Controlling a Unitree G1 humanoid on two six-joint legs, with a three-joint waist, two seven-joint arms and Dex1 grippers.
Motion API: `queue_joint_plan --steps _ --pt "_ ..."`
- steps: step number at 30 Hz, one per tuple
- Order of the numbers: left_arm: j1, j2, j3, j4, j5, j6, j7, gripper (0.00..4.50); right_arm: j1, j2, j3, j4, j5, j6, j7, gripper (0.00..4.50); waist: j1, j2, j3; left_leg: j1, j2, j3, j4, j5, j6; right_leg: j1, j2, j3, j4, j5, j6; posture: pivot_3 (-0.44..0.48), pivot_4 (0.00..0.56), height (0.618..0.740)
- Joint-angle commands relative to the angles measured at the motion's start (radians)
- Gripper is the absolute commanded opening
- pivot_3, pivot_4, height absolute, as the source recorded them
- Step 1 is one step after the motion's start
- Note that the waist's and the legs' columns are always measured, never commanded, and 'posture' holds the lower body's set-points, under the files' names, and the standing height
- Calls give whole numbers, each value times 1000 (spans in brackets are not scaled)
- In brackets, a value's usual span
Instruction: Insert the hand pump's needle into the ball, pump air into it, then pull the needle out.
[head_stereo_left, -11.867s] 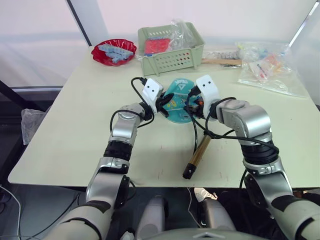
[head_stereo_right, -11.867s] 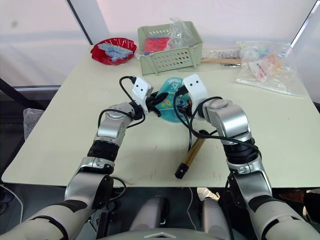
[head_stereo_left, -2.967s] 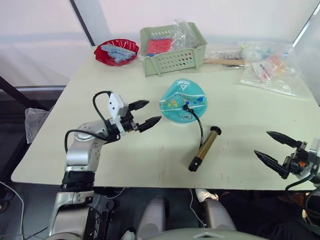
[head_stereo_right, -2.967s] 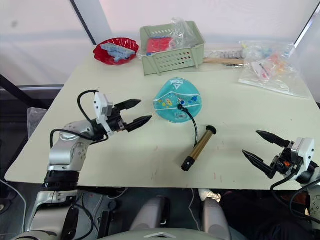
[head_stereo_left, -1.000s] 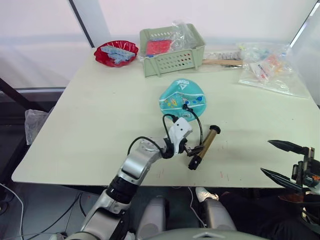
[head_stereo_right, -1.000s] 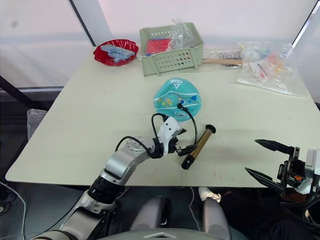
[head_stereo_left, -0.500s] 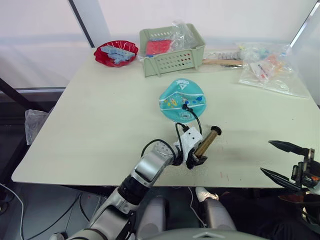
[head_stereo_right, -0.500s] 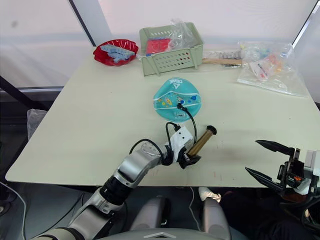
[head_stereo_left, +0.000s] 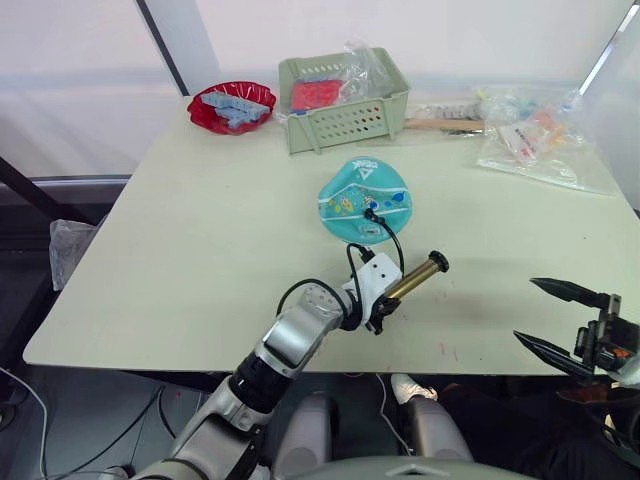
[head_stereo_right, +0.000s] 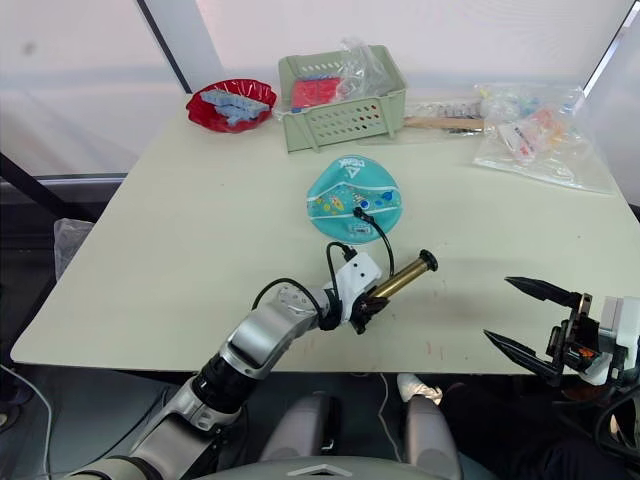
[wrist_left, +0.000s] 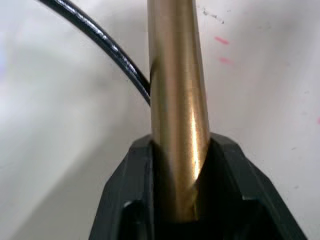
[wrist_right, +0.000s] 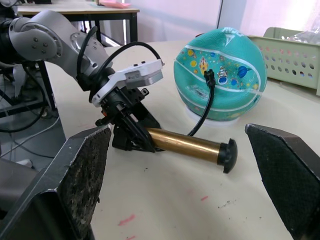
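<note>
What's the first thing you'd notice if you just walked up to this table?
Probably the teal ball in the middle of the table, with a black hose plugged into its top. Just in front of it, the left gripper is shut on the near end of the shiny gold hand pump. The right gripper waits open over the table's near right part.
</note>
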Motion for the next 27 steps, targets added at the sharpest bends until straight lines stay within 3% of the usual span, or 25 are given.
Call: queue_joint_plan --steps 1,9,13,18,27 --pt "12 16 20 -54 -3 -58 -20 985 -15 12 14 -39 5 4 -33 4500 1 0 0 0 0 0 0 0 0 0 0 0 0 0 0 0 150 736" --pt "42 53 40 -55 -6 -185 -64 985 -35 38 55 -110 3 98 -195 4500 1 0 0 0 0 -1 0 0 0 0 0 0 0 0 0 0 150 736" --pt "64 77 53 -52 -12 -330 -115 985 -65 72 95 -178 21 248 -388 4500 -1 0 0 0 0 -1 0 0 0 -1 0 1 0 0 0 0 150 736" --pt "90 68 73 -42 -31 -394 -145 985 -124 135 118 -230 63 422 -639 4500 2 0 0 -1 0 -1 0 0 0 -1 -1 0 0 0 -1 0 150 736" --pt "113 40 96 -21 -34 -474 -164 985 -205 241 129 -267 241 655 -902 4500 -1 0 0 -1 0 -1 0 0 0 -1 -1 0 0 0 -1 0 150 736"
